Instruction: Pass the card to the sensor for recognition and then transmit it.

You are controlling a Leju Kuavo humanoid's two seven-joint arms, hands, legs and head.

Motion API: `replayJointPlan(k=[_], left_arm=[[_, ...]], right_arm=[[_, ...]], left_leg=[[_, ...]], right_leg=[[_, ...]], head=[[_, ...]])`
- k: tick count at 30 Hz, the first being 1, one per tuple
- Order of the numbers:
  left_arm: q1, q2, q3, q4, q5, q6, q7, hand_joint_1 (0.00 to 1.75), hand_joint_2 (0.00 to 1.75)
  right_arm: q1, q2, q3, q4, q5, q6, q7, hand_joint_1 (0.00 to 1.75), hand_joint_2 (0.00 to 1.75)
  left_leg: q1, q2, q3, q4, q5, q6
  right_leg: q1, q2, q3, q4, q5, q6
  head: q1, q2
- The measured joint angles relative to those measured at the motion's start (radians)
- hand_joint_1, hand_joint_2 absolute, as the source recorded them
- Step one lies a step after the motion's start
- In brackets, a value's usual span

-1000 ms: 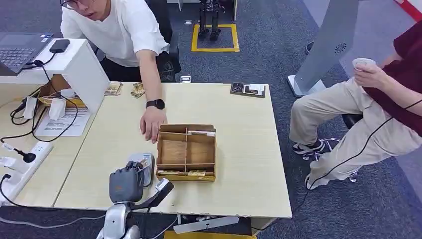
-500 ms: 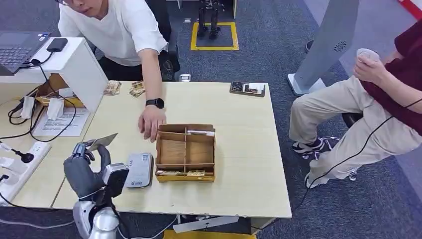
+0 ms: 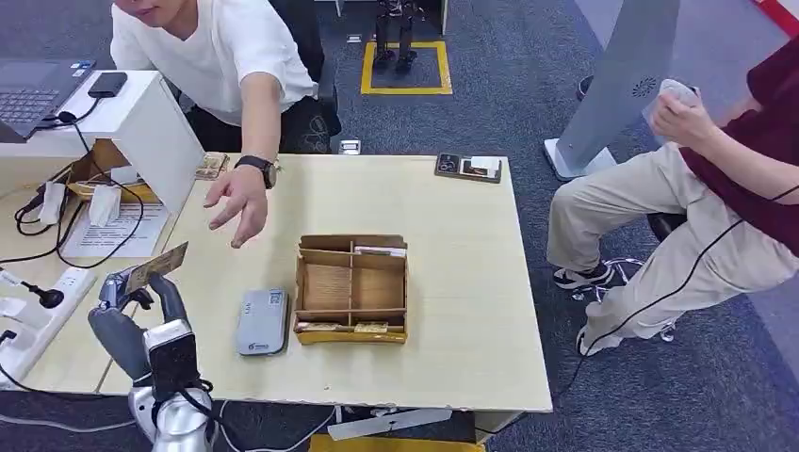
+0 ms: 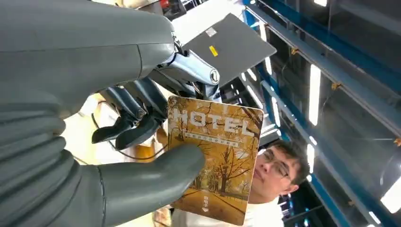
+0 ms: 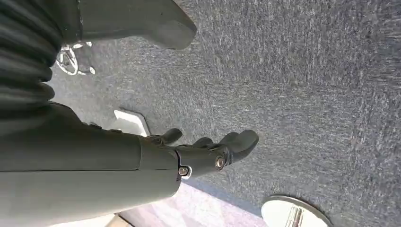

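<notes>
One card (image 4: 215, 158) is pinched between the thick thumb and the darker fingers (image 4: 127, 125) of the left hand (image 3: 141, 306), raised above the counter's (image 3: 452, 217) near left corner. Its face shows an autumn scene of yellow trees with the word "HOTEL" in large pale letters across one end; a smaller line of print beneath it is too fine to read.

One grey sensor (image 3: 262, 321) lies flat near the counter's front edge, just beside the left side of a single brown cardboard tray (image 3: 352, 288) split into compartments. Its small label cannot be read.

The right hand (image 5: 208, 151) hangs over dark carpet, holding nothing, its fingers loosely curled and apart from the thumb.

Two people are close: one in a white shirt reaches a hand (image 3: 236, 198) over the counter's far left part, a watch on the wrist; another sits off the right edge holding a pale cup (image 3: 671, 94).
</notes>
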Motion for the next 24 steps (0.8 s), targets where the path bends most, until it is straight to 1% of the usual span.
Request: replayJointPlan(k=[6,11,14,15,16,19,20,24], left_arm=[[-0.043,-0.002,-0.019,0.003,0.124,-0.002,-0.003,1.75,1.75],[-0.089,-0.003,-0.027,0.020,0.141,-0.003,-0.003,1.75,1.75],[-0.118,-0.008,-0.027,0.053,0.137,-0.003,-0.003,1.75,1.75],[-0.125,-0.009,-0.027,0.064,0.135,-0.003,-0.003,1.03,1.75],[-0.133,-0.011,-0.027,0.077,0.132,-0.003,-0.003,0.63,1.75],[-0.152,-0.012,-0.027,0.117,0.131,-0.003,-0.003,0.63,1.75],[-0.155,-0.013,-0.027,0.126,0.131,-0.003,-0.003,0.00,1.75],[-0.166,-0.016,-0.027,0.158,0.124,-0.003,-0.003,0.00,1.75]], right_arm=[[-0.001,0.000,0.000,0.000,0.008,-0.002,-0.003,0.00,1.75],[-0.003,0.000,0.002,0.002,0.018,-0.002,-0.003,0.00,1.75],[-0.007,0.000,0.004,0.003,0.022,-0.002,0.002,0.00,1.75],[-0.007,0.000,0.005,0.003,0.023,-0.002,0.004,0.00,1.75],[-0.007,0.000,0.006,0.003,0.023,-0.002,0.005,0.00,1.75],[-0.009,0.000,0.012,0.004,0.023,-0.002,0.006,0.00,1.75],[-0.009,0.000,0.013,0.004,0.022,-0.002,0.006,0.00,1.75],[-0.009,0.000,0.015,0.005,0.022,-0.002,0.006,0.00,1.75]], left_leg=[[0.000,0.000,0.000,0.000,0.000,0.000],[0.000,0.000,0.000,0.000,0.000,0.000],[0.000,0.000,0.000,0.000,0.000,0.000],[0.000,0.000,0.000,0.000,0.000,0.000],[0.000,0.000,0.000,0.000,0.000,0.000],[0.000,0.000,0.000,0.000,0.000,0.000],[0.000,0.000,0.000,0.000,0.000,0.000],[0.000,0.000,0.000,0.000,0.000,0.000]], right_leg=[[0.000,0.000,0.000,0.000,0.000,0.000],[0.000,0.000,0.000,0.000,0.000,0.000],[0.000,0.001,0.000,0.000,0.000,0.000],[0.000,0.001,0.000,0.000,0.000,0.000],[0.000,0.000,0.000,0.000,0.000,0.000],[0.000,0.000,0.000,0.000,0.000,0.000],[0.000,0.001,0.000,0.000,0.000,0.000],[0.000,0.001,0.000,0.000,0.000,0.000]], head=[[0.000,0.000],[0.000,0.000],[0.000,0.000],[0.000,0.000],[0.000,0.000],[0.000,0.000],[0.000,0.000],[0.000,0.000]])
